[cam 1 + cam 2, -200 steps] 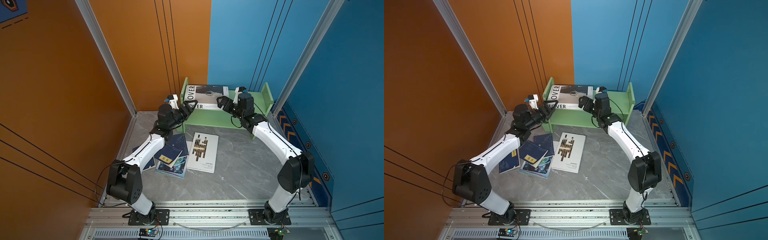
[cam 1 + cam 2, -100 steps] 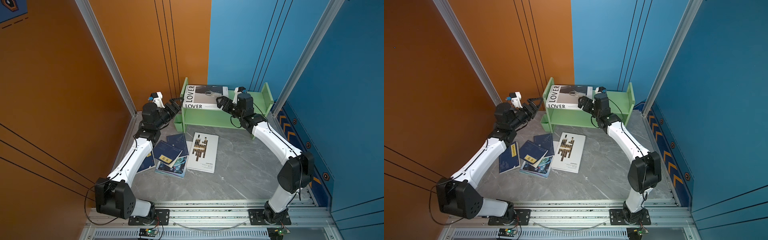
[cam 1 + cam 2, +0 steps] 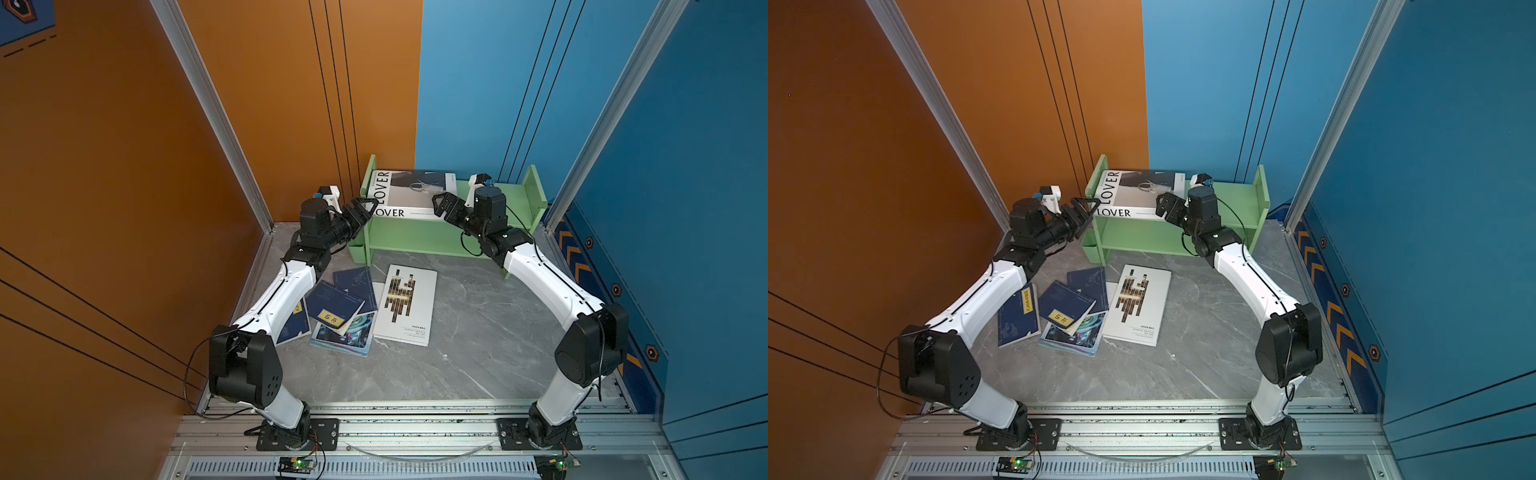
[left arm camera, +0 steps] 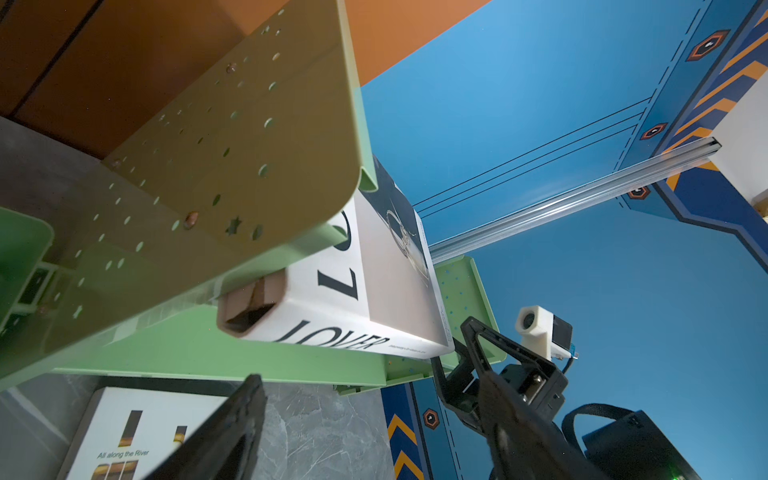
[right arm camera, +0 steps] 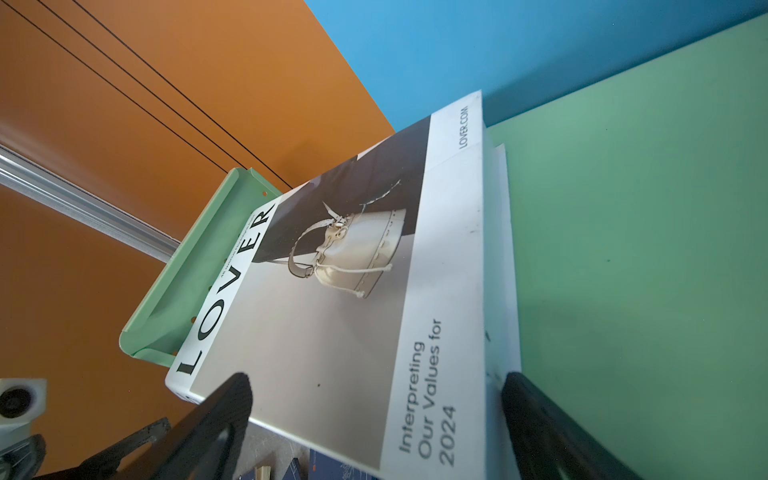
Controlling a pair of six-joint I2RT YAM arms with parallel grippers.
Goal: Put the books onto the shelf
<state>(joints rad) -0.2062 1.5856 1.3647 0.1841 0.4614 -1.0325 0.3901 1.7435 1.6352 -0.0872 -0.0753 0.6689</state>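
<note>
L jaws back beside shelf (image 3: 512, 195); R jaws unmoved at LOVER bk (image 3: 409, 195).

We log bright even light from above, soft shadow beneath the shelf (image 3: 513, 199), top views sharp, wrist views edge-bent, near parts blurred.

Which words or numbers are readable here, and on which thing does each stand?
"LOVER": cover and spine of the thick white book on the shelf.
"Interpreting Our Values for 2024": same cover.
"LOVER.COM": same cover.
"All along the River": thin white book.
Yellow labels on navy books: too small.
</note>
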